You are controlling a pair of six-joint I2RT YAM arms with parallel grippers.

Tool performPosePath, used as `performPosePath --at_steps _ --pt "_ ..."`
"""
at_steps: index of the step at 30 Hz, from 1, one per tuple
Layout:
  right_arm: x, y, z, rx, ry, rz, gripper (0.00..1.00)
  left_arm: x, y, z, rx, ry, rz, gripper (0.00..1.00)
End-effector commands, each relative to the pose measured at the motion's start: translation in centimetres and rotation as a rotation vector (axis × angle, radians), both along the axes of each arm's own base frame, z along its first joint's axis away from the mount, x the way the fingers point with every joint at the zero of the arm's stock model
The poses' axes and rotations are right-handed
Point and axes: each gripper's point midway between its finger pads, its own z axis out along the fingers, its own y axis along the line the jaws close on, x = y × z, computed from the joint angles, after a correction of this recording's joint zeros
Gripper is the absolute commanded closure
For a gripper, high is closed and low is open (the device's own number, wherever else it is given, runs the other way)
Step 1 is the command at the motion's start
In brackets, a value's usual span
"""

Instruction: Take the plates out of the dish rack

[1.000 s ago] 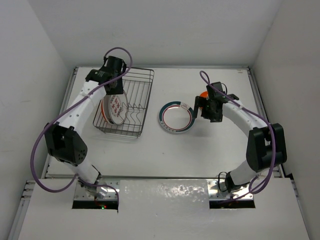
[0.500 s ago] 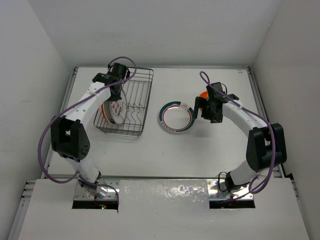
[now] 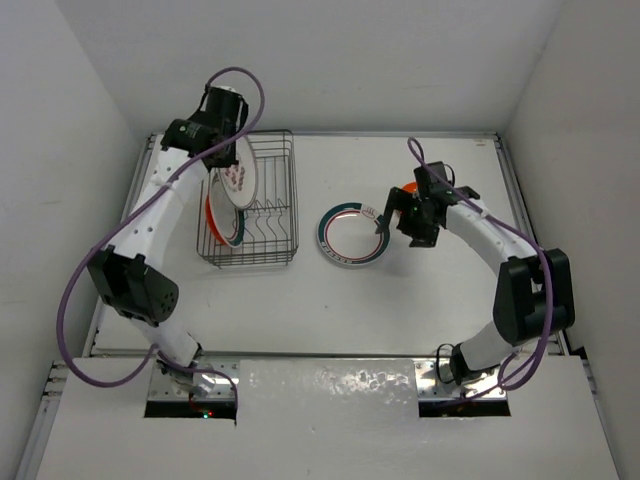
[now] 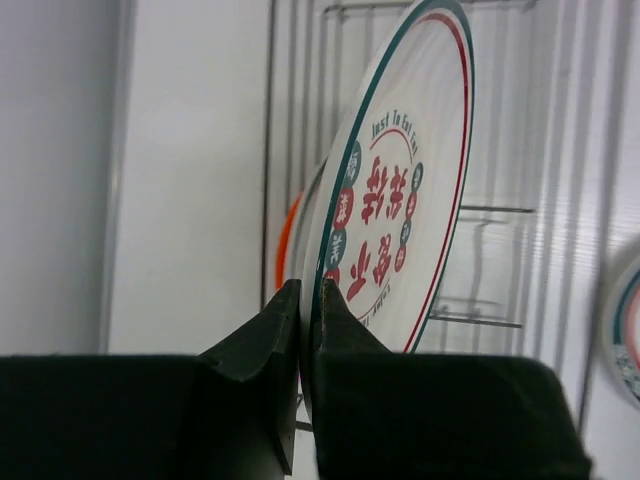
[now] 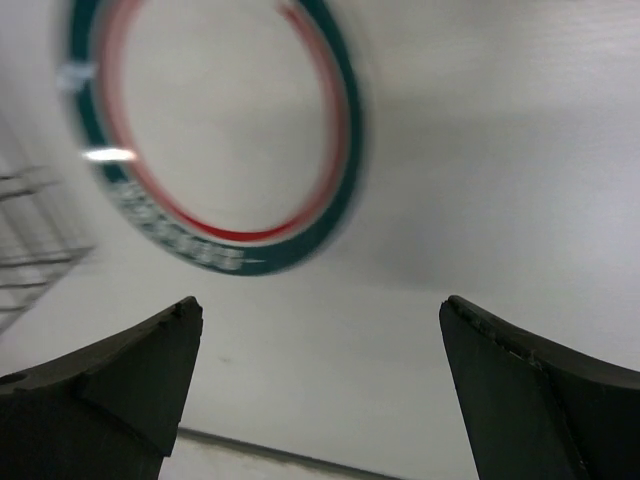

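My left gripper (image 3: 226, 152) (image 4: 310, 300) is shut on the rim of a white plate with red motifs (image 3: 241, 178) (image 4: 400, 200), which it holds on edge above the dish rack (image 3: 268, 205) (image 4: 480, 210). An orange plate (image 3: 212, 215) (image 4: 285, 240) stands upright in the rack behind it. A white plate with a teal-and-red rim (image 3: 352, 235) (image 5: 215, 140) lies flat on the table to the rack's right. My right gripper (image 3: 390, 213) (image 5: 320, 310) hangs open just right of that plate with nothing between its fingers. Another orange plate (image 3: 405, 188) peeks out behind the right wrist.
The dark wire rack sits at the table's left, close to the left wall (image 3: 90, 150). The back wall (image 3: 330, 70) rises just behind it. White tabletop (image 3: 330, 300) stretches between the rack, the flat plate and the arm bases.
The left gripper has closed on the red-motif plate and lifted it up and back out of the rack's slots. The right gripper has shifted slightly and stays open.
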Motion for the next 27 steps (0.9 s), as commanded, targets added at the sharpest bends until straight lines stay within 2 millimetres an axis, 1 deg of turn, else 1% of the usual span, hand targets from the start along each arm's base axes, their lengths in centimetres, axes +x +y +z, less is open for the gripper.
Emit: performPosePath --at_steps 1,2,3,4,5,6,7,8,9,10,11,12,13,14,15,16,17,18,19,20,21,22,23,24,25,26,27 --pt "4.0 6.4 8.4 0.364 -0.307 0.123 0.01 0.2 -3.7 7.6 -0.205 -0.227 -0.167 1.00" --pt "4.2 8.3 10.6 0.489 -0.367 0.154 0.01 -0.2 -4.7 8.8 -0.271 -0.261 -0.204 1.00" --pt "5.8 10.0 14.8 0.604 -0.546 0.228 0.01 -0.4 -5.8 9.4 -0.330 -0.277 -0.239 1.00" --pt "5.6 11.0 16.4 0.682 -0.590 0.265 0.01 -0.6 -8.3 10.4 -0.437 -0.297 -0.338 1.00" --pt "5.0 12.0 17.9 0.760 -0.608 0.325 0.01 -1.1 -9.7 11.4 -0.528 -0.315 -0.374 1.00" --pt "5.4 12.3 19.4 0.806 -0.642 0.329 0.01 -1.3 -10.9 10.9 -0.587 -0.300 -0.404 1.00" --pt "5.8 12.5 20.2 0.809 -0.656 0.339 0.01 -1.5 -12.9 11.9 -0.675 -0.318 -0.489 1.00" --pt "6.2 12.6 20.0 0.801 -0.656 0.346 0.01 -1.9 -14.0 11.2 -0.747 -0.294 -0.502 1.00" --pt "6.6 12.7 20.2 0.782 -0.665 0.359 0.01 -2.1 -15.3 12.1 -0.812 -0.306 -0.568 1.00" --pt "6.8 12.7 20.1 0.775 -0.660 0.355 0.02 -2.3 -16.0 11.9 -0.867 -0.286 -0.569 1.00" --pt "7.1 12.8 20.1 0.780 -0.671 0.367 0.02 -2.5 -16.7 11.0 -0.907 -0.257 -0.586 1.00" --pt "7.2 12.9 20.1 0.786 -0.670 0.366 0.03 -2.8 -17.8 11.5 -0.958 -0.258 -0.647 1.00" --pt "7.4 13.0 20.2 0.796 -0.673 0.362 0.04 -2.9 -18.2 11.3 -1.000 -0.240 -0.639 1.00" --pt "7.3 13.1 20.2 0.816 -0.664 0.360 0.07 -3.0 -18.5 10.3 -1.022 -0.214 -0.641 1.00" --pt "7.5 13.2 20.7 0.827 -0.688 0.368 0.09 -2.9 -18.7 10.2 -1.034 -0.211 -0.646 1.00" --pt "7.6 13.3 20.8 0.832 -0.687 0.364 0.15 -2.9 -18.9 9.7 -1.045 -0.191 -0.645 1.00" --pt "7.6 13.2 20.8 0.833 -0.686 0.360 0.24 -3.0 -19.1 9.1 -1.054 -0.173 -0.649 1.00" --pt "7.8 13.2 20.5 0.827 -0.680 0.353 0.43 -3.0 -19.3 9.1 -1.067 -0.176 -0.664 1.00" --pt "7.8 13.1 20.3 0.825 -0.675 0.348 0.52 -3.4 -19.7 9.0 -1.101 -0.156 -0.681 1.00" --pt "7.8 13.2 20.1 0.823 -0.674 0.347 0.95 -3.3 -19.7 8.6 -1.122 -0.148 -0.679 0.98" --pt "7.9 13.0 19.8 0.810 -0.667 0.330 1.00 -3.1 -19.5 8.0 -1.114 -0.141 -0.653 0.87" --pt "7.9 12.6 19.4 0.790 -0.662 0.312 1.00 -2.5 -18.8 7.2 -1.088 -0.136 -0.605 0.71" --pt "7.8 12.1 18.4 0.747 -0.637 0.298 1.00 -2.0 -18.1 7.2 -1.047 -0.145 -0.555 0.14" --pt "8.4 10.7 17.9 0.686 -0.645 0.235 1.00 -1.2 -15.8 4.9 -0.941 -0.114 -0.394 0.00" --pt "8.5 9.7 16.9 0.638 -0.622 0.197 1.00 -0.7 -14.2 3.9 -0.854 -0.111 -0.325 0.00" --pt "8.1 8.6 14.9 0.579 -0.561 0.163 1.00 -0.2 -12.3 4.9 -0.775 -0.149 -0.246 0.00" --pt "8.6 7.1 13.6 0.530 -0.538 0.107 1.00 -0.5 -8.6 3.6 -0.627 -0.144 -0.088 0.00"
